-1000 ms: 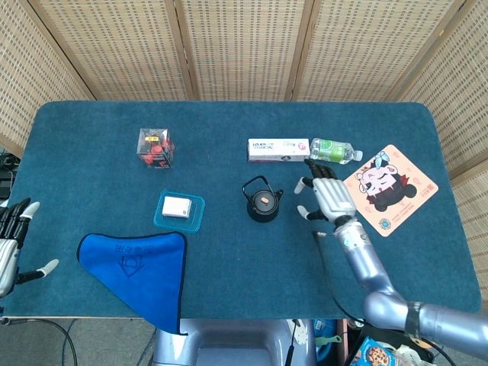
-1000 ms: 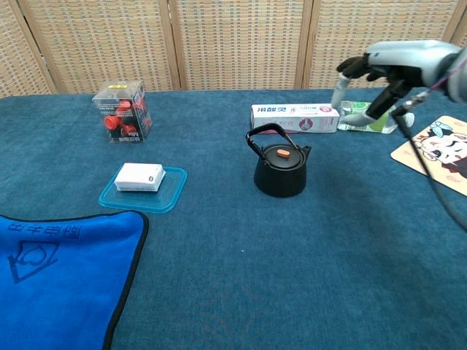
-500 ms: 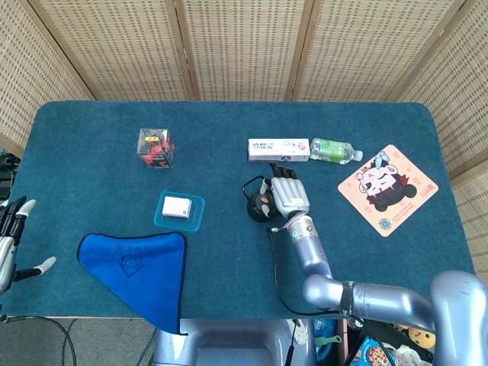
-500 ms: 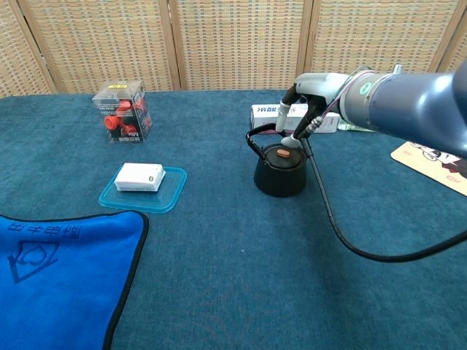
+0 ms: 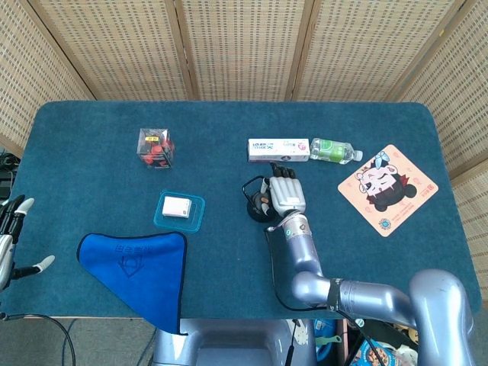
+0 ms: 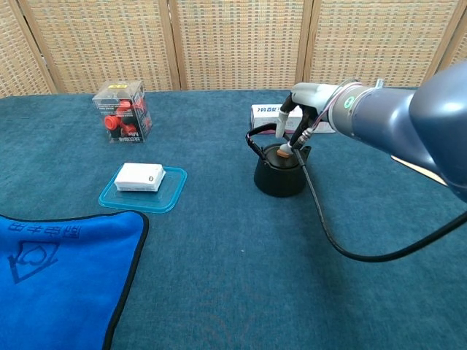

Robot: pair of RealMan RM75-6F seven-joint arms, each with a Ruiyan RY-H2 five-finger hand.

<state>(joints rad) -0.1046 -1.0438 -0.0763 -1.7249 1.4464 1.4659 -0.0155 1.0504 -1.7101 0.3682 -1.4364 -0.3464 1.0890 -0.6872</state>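
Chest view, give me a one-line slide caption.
Right hand reaches over the black kettle, fingertips at its orange lid knob.

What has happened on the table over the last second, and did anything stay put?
The right hand swung leftward, away from the bottle and toothpaste box, and came down over the black kettle, where its fingertips now meet the orange knob of the lid. The kettle itself has not moved. The left hand stayed at the table's edge; the other things lie as before.

The right hand (image 6: 295,124) hangs over the black kettle (image 6: 279,171), fingertips (image 6: 283,150) touching its orange lid knob (image 6: 283,153); a toothpaste box (image 6: 271,117) lies just behind the kettle.
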